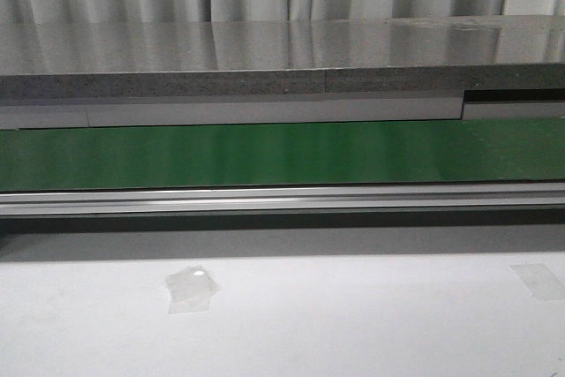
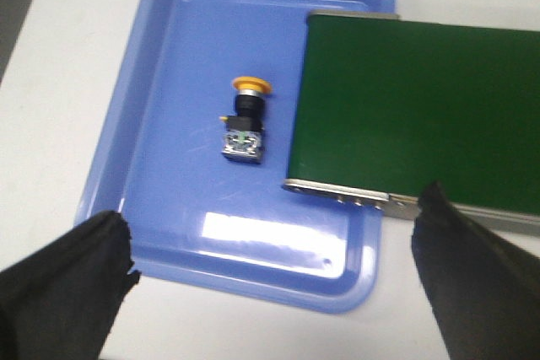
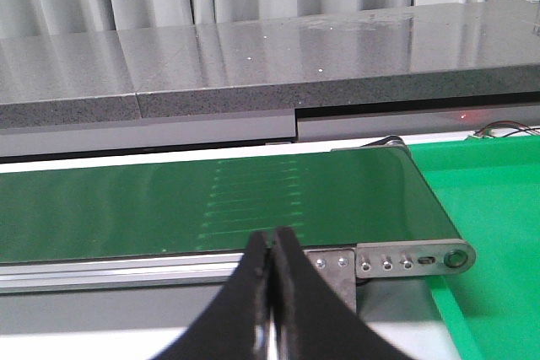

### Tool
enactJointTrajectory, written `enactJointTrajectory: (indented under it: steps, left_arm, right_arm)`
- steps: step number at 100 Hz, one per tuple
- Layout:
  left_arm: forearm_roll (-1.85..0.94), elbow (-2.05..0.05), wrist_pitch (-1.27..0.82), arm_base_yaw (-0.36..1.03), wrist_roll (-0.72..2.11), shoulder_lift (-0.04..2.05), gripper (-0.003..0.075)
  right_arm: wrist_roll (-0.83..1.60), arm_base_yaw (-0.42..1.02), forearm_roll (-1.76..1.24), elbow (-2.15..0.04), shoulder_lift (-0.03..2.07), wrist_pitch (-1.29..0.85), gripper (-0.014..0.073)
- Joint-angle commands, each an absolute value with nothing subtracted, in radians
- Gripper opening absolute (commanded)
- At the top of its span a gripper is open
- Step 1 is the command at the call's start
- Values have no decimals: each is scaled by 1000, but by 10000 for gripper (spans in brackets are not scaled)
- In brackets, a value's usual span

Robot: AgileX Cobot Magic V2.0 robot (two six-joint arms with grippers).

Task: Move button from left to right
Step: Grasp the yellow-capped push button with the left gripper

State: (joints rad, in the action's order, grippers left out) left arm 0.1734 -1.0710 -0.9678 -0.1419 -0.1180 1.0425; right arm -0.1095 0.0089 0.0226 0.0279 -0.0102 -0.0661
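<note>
The button [image 2: 245, 122], a black body with a yellow-orange cap, lies on its side in a blue tray [image 2: 169, 225]. It shows only in the left wrist view. My left gripper [image 2: 270, 246] is open and empty, hovering above the tray's near rim, well apart from the button. My right gripper [image 3: 272, 246] is shut and empty, in front of the green conveyor belt [image 3: 211, 200] near its end roller. Neither gripper shows in the front view.
The green belt [image 1: 282, 154] runs across the front view with a metal rail [image 1: 282, 200] below and a grey stone ledge [image 1: 265, 59] behind. The belt's end [image 2: 405, 107] overhangs the blue tray. A green bin [image 3: 489, 233] sits past the belt's other end. Tape patches [image 1: 190, 289] lie on the white table.
</note>
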Motion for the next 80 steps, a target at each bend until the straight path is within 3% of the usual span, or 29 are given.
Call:
enactJointTrajectory:
  steps: [1,30,80]
  left_arm:
    - [186,-1140,-891,-196,-129,1099,638]
    - [174,-1304,-868,-308,-89,1416,638]
    - [159,-1475,-815,-312,-73,1779,638]
  right_arm:
    - [-105,8,29,12,-30,13,-68]
    - [-105,8,29,12,-30,13,-68]
    - [-105,8,29,12,-30,13,-68]
